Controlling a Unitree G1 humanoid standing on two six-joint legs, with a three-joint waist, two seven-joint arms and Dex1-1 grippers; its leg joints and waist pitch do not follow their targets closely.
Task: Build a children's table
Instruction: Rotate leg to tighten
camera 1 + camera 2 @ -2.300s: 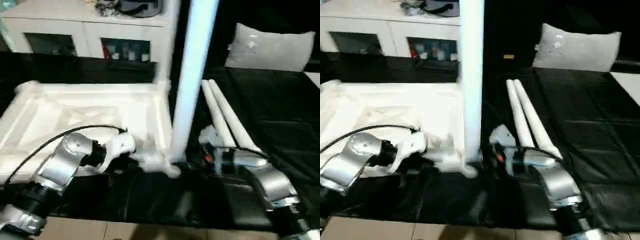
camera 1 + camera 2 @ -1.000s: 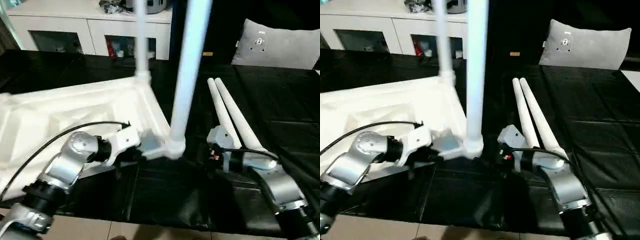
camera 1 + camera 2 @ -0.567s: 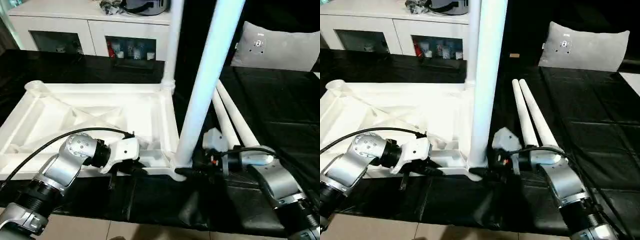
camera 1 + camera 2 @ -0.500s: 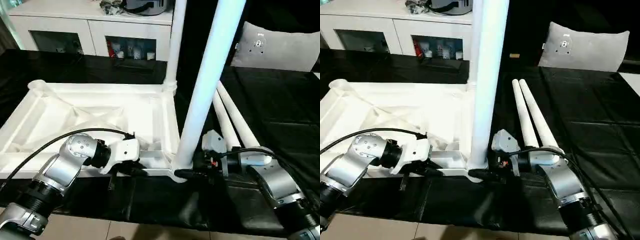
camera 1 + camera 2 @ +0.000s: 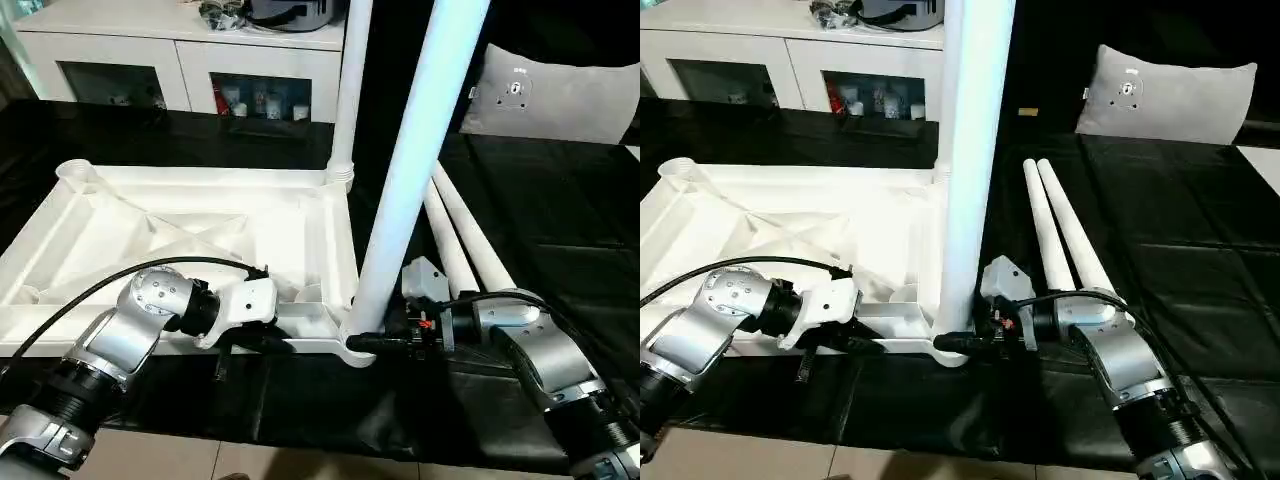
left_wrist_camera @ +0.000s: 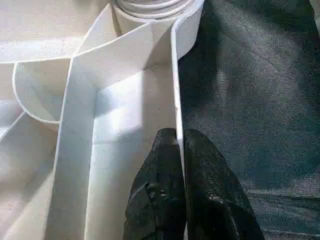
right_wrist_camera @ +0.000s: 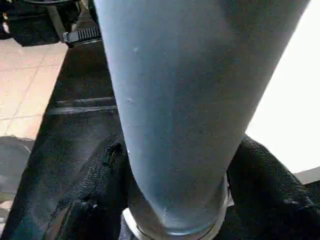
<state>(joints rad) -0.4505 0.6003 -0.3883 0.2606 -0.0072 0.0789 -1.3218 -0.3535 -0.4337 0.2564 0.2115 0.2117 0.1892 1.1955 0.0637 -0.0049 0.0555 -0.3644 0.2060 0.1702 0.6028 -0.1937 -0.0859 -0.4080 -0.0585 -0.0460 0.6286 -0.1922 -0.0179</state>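
Your right gripper is around the base of the near leg: one finger sits on each side of the leg right where it meets the corner socket, though I can't tell if they're actually squeezing yet. The tabletop has also stopped tilting and lies flat, upside down on the black mat. My read: that leg is seated and you're bracing or twisting it home, so two legs up, two to go.

Your left gripper is pinched shut on the thin rim of the tabletop, just beside that same socket, holding it down.

Out from the socket: the far leg stands at the next corner behind. The two loose legs lie on the mat just past your right wrist, so mind them when you back out. Cushion and cabinet are well off behind.
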